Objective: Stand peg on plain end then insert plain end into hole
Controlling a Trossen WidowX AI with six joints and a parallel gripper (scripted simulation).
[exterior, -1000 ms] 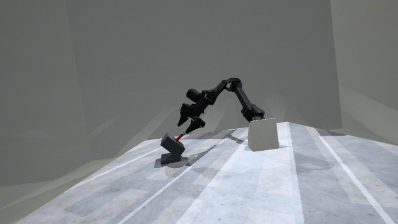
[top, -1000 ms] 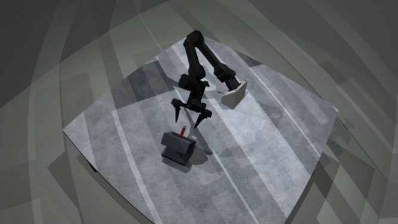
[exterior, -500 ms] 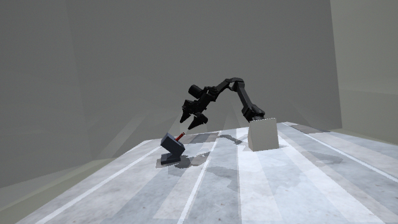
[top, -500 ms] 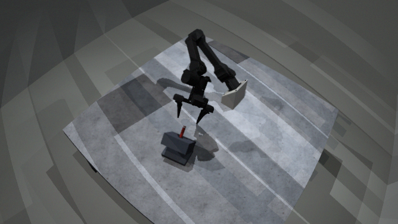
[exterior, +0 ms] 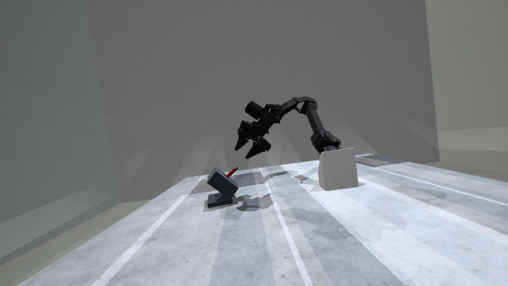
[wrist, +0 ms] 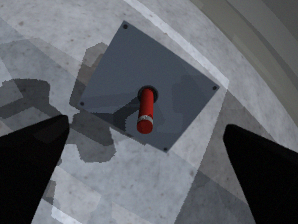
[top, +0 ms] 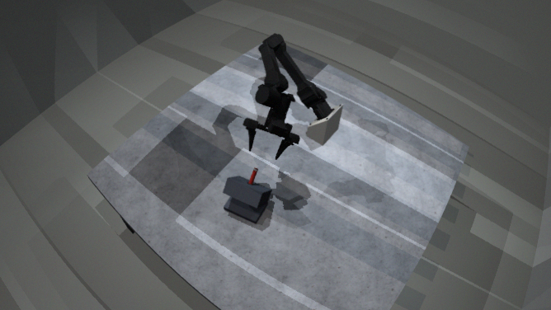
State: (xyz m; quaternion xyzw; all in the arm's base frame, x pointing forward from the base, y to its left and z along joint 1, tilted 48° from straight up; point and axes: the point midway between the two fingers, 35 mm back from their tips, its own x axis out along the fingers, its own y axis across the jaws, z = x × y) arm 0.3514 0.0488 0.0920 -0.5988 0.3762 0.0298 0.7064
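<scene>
Red peg [wrist: 147,110] is seated in the panel [wrist: 113,70] hole at frame centre, banded end out. Fingers of the gripper [top: 266,147] are spread wide, nothing held. Retreat is best made along the peg's axis, so it is not brushed.

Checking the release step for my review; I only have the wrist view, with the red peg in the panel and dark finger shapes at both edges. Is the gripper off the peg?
Observer: Yes. In the exterior view the gripper hangs open in the air, above and behind the peg.
Operator: Is the peg resting on anything besides the panel?
Observer: No. It sticks out of the sloped panel at a tilt, banded end up, off the table.
Operator: Anything else standing nearby?
Observer: Only a pale block at the arm's base.
</scene>
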